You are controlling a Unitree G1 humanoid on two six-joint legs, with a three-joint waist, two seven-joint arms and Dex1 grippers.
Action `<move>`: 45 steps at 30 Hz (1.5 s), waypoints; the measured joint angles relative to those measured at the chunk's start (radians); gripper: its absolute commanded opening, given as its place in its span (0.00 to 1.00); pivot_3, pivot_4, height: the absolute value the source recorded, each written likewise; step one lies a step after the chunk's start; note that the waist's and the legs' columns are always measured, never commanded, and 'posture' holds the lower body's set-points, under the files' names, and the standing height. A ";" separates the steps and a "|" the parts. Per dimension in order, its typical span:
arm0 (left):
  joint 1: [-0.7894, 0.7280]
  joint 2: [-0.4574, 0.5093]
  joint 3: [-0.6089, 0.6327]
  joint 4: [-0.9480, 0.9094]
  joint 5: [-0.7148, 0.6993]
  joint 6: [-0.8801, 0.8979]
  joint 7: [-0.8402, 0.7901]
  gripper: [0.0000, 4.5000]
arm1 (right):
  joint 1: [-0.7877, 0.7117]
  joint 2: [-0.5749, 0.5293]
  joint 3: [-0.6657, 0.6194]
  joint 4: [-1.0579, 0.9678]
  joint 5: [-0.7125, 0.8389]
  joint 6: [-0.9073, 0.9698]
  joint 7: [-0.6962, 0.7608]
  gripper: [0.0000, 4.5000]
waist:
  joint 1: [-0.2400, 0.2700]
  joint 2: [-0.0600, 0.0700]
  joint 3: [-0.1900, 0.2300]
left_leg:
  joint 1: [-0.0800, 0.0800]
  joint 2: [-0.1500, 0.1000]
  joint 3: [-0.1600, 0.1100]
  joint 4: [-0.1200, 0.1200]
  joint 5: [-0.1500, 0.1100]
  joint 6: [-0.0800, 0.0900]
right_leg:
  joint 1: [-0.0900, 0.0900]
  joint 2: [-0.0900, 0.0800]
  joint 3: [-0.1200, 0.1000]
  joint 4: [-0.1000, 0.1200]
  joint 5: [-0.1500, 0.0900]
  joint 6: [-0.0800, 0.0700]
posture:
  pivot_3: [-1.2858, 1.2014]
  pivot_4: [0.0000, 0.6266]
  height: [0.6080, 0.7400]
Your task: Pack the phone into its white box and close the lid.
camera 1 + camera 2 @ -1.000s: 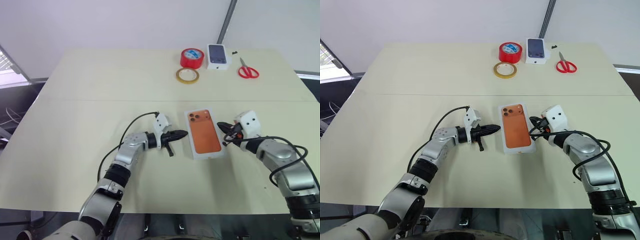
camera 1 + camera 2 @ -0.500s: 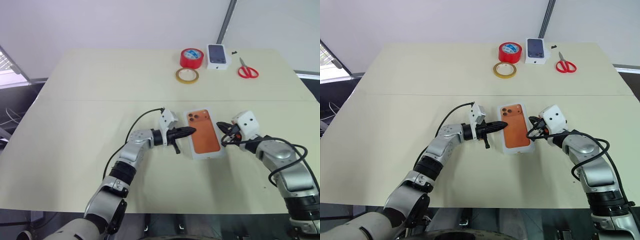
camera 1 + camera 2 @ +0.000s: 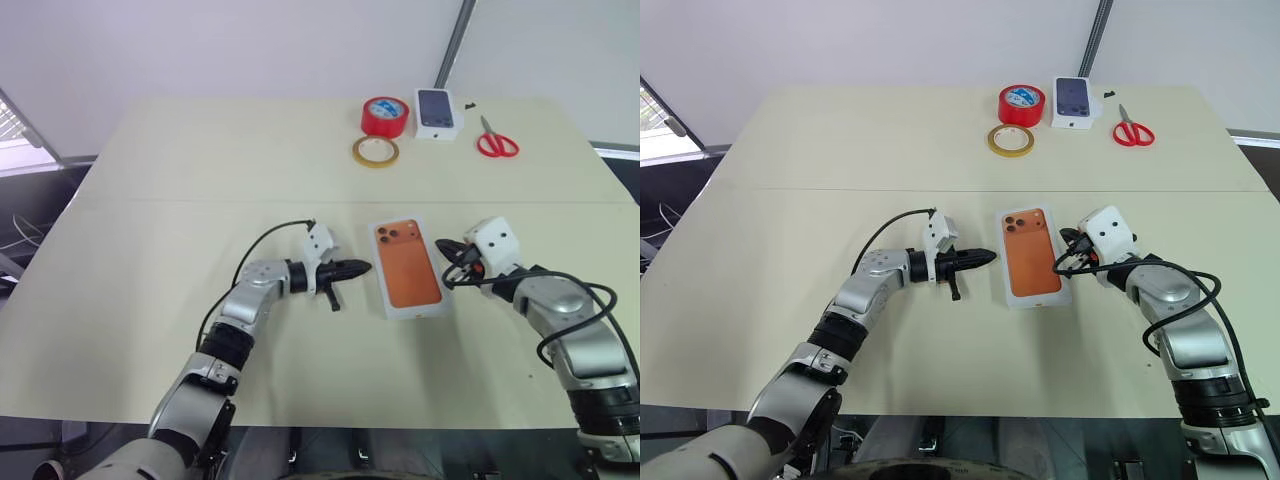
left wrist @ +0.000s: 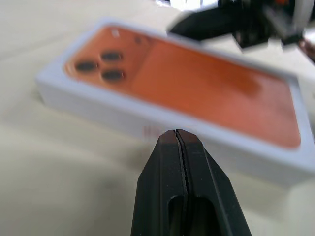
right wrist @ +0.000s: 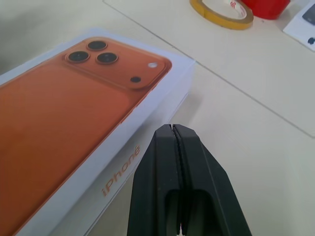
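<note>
**Jaws shut either side of box – risk of shoving it**

Found both sets of jaws pressed tight shut, nothing between them. Saw L gripper (image 3: 365,267) lying about level, tip aimed at the box's (image 5: 142,132) long left wall, just beside it w/ a sliver of table (image 3: 200,180) between. Saw R gripper (image 5: 172,130) close to the opposite long wall near the lens end, angled in; couldn't tell whether touching.

Noted phone (image 3: 410,268) as an orange face w/ three lenses, flush in the top of the box, white border all round, lettering on the side wall. Couldn't tell for sure whether real phone in tray or lid already seated; judged the latter more likely, so task prob. near done.

Further out, at the table's far edge: tape ring (image 3: 375,151), red tape (image 3: 384,115), small box (image 3: 437,110), scissors (image 3: 496,143), all well apart from the work.

Risks, as judged:
- Could skate or spin the box if only one tip pushed – light box, smooth top.
- Could pinch the walls inward if both tips pressed at once, jamming the lid.
- Could leave the lid cocked if pressed down at one end only.
</note>
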 measured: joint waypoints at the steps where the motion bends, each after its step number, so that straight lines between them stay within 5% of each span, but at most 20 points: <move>1: -0.001 -0.001 -0.004 -0.001 0.006 -0.001 0.001 0.00 | 0.000 0.000 0.000 0.000 -0.003 -0.001 0.005 0.01 | 0.001 0.000 0.000 | 0.000 0.000 0.000 0.000 0.000 0.000 | 0.000 0.000 0.000 0.000 0.000 0.000 | 0.52 0.24 1.00; 12: -0.009 -0.052 -0.011 0.024 0.030 -0.011 0.025 0.00 | 0.080 -0.076 -0.024 -0.058 -0.015 -0.013 0.129 0.01 | 0.003 0.001 -0.001 | 0.001 -0.001 0.000 0.000 -0.002 0.003 | 0.001 0.000 0.000 0.000 0.000 0.000 | 0.52 0.24 1.00; 45: -0.044 -0.122 0.003 0.082 0.033 -0.023 0.046 0.00 | 0.094 -0.078 -0.066 -0.048 -0.085 -0.018 0.134 0.01 | 0.001 0.001 -0.001 | 0.001 -0.001 0.000 0.001 -0.001 0.002 | 0.002 0.000 0.000 0.000 0.000 0.000 | 0.52 0.24 1.00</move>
